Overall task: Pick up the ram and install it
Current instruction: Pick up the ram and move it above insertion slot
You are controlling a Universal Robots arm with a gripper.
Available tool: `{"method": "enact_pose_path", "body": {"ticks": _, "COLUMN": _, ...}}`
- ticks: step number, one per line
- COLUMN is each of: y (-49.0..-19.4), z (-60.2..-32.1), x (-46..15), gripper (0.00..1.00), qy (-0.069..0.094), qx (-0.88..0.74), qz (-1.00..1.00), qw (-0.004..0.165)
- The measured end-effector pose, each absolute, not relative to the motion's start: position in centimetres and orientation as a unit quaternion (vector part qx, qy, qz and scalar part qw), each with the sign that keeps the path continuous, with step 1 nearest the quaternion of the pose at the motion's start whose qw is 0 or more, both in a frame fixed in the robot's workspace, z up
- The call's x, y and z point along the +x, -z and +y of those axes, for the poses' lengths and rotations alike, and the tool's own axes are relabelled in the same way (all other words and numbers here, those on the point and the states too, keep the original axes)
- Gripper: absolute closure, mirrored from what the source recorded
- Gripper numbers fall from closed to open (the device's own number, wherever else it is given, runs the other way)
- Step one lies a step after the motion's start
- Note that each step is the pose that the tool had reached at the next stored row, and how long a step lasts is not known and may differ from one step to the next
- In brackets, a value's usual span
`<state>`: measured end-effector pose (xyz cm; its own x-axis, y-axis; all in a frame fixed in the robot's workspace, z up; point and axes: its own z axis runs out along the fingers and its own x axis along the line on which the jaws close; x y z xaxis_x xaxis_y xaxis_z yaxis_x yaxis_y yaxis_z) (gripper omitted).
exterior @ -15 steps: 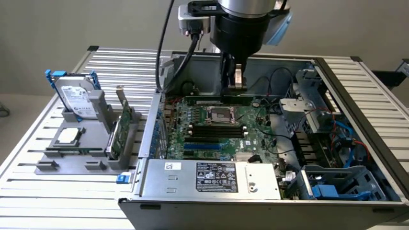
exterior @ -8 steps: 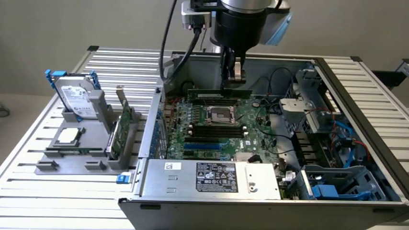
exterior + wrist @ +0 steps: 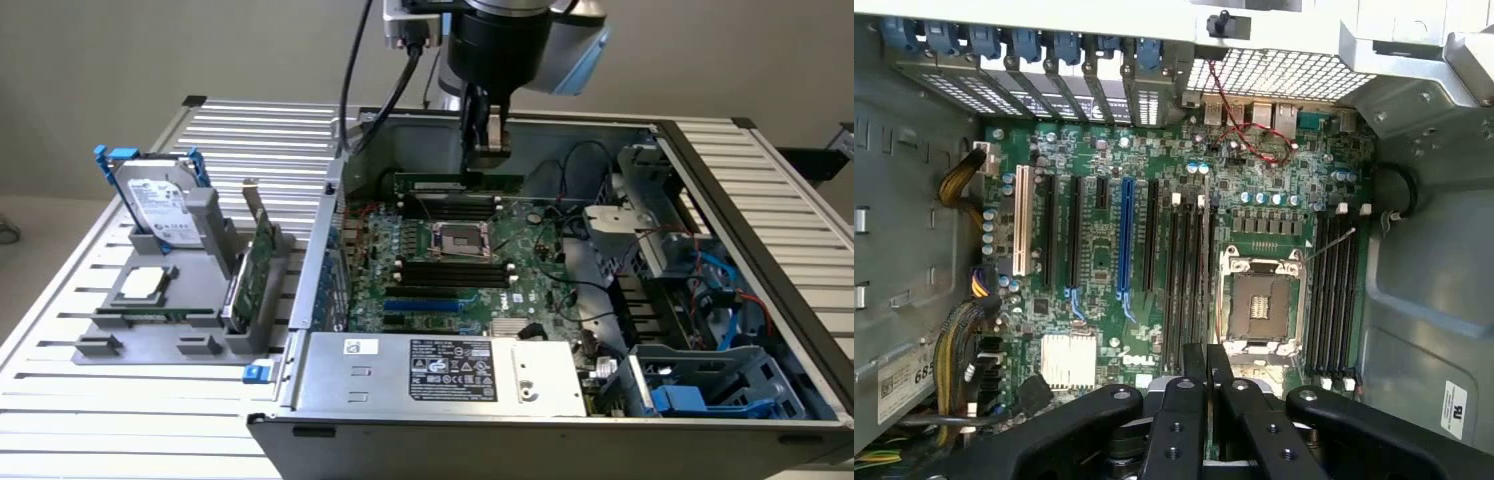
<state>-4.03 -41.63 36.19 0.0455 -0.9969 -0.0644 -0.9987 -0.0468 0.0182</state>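
Observation:
My gripper (image 3: pixel 487 160) hangs inside the open computer case, over the far part of the motherboard (image 3: pixel 534 250). Its fingers are shut on the ram (image 3: pixel 434 184), a long thin green stick held level and on edge well above the board. Beneath it lie the black memory slots (image 3: pixel 454 207) beside the processor socket (image 3: pixel 461 238). In the wrist view the two black fingers (image 3: pixel 1179 420) stand almost together, pointing down at the board between the socket (image 3: pixel 1259 300) and a bank of memory slots (image 3: pixel 1189 270). Another bank of slots (image 3: pixel 1334 290) lies on the socket's other side.
On the exterior view's left, a grey holder (image 3: pixel 100 345) carries a hard drive (image 3: pixel 160 205), a square silver chip (image 3: pixel 144 285) and a green expansion card (image 3: pixel 260 265). The case walls (image 3: pixel 320 250), power supply (image 3: pixel 447 370), drive cage (image 3: pixel 707 380) and loose cables (image 3: pixel 587 160) surround the board.

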Motion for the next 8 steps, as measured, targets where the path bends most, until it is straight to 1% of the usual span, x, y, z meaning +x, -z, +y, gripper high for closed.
{"method": "enact_pose_path", "body": {"ticks": 8, "y": -36.1, "z": -40.3, "x": -3.7, "gripper": 0.87, "qy": -0.03, "qx": -0.719, "qz": 0.694, "qw": 0.016}}
